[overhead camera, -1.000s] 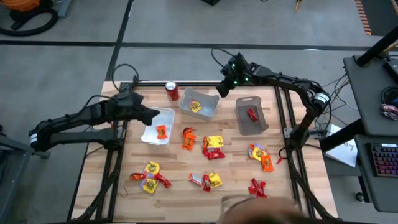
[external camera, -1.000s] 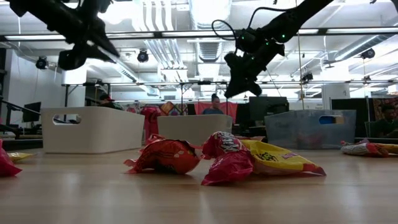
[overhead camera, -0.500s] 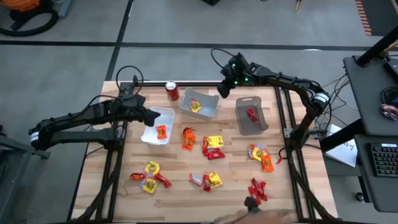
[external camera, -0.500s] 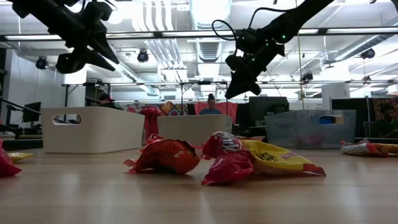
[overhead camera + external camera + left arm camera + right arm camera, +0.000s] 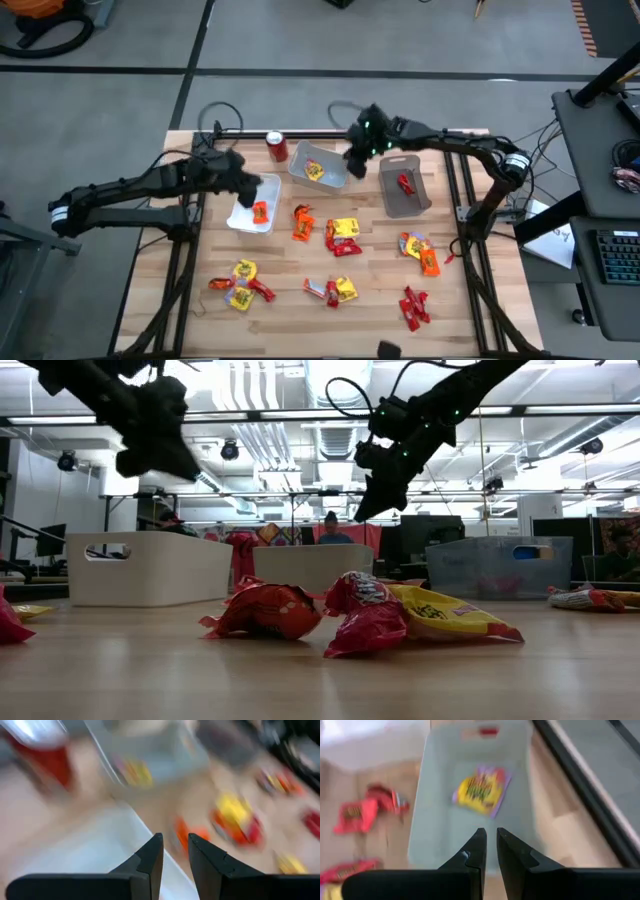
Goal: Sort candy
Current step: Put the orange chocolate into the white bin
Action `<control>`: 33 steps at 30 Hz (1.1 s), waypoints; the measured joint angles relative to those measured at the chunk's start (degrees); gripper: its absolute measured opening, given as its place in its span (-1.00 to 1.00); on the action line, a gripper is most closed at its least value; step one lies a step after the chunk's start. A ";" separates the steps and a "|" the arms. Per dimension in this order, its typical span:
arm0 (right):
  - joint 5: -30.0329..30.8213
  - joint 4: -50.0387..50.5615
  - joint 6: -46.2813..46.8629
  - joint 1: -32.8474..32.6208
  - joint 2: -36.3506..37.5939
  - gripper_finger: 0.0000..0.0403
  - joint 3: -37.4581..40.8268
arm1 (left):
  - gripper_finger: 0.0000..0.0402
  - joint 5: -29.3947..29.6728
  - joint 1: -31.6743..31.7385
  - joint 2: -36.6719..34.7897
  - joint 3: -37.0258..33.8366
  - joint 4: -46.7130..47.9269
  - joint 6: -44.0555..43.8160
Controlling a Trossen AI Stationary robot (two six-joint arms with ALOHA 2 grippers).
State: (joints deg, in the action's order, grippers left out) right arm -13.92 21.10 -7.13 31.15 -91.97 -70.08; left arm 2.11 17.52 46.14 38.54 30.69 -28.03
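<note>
Candy (image 5: pixel 343 236) in red, yellow and orange wrappers lies scattered over the wooden table. One orange piece (image 5: pixel 260 211) lies in the white bin (image 5: pixel 243 219), a yellow piece (image 5: pixel 314 171) in the middle bin (image 5: pixel 335 176) and a red piece (image 5: pixel 405 184) in the grey bin (image 5: pixel 415 206). My left gripper (image 5: pixel 250 186) hovers over the white bin's back edge, its jaws a little apart and empty (image 5: pixel 175 855). My right gripper (image 5: pixel 354 166) hangs between the middle and grey bins, shut and empty (image 5: pixel 491 847). The right wrist view looks down on the yellow piece (image 5: pixel 480 790).
A red soda can (image 5: pixel 277 147) stands at the back, left of the middle bin. Loose sweets lie at the front left (image 5: pixel 240 283), front middle (image 5: pixel 335 290) and right (image 5: pixel 420 250). Black frame rails run along the table's sides.
My right gripper has come forward and left from the table's back edge to the gap between the two bins. The left gripper shifted slightly right. A blurred shape at the front edge has withdrawn.
</note>
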 joint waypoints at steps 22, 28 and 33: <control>5.06 10.20 16.58 -18.08 18.10 -0.82 7.43 | -0.62 -10.68 -48.21 11.72 3.76 14.97 -50.65; 5.09 9.70 17.75 -18.16 18.38 -0.82 9.78 | -0.55 -10.49 -56.35 17.39 3.76 15.30 -44.49; 5.09 9.49 18.56 -18.15 17.92 -0.82 11.00 | -0.32 -9.86 -60.15 21.84 3.76 18.37 -39.90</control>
State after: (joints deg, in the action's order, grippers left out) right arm -8.83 30.59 11.43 12.99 -74.06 -59.07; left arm -7.75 -42.63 67.98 42.30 49.06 -67.93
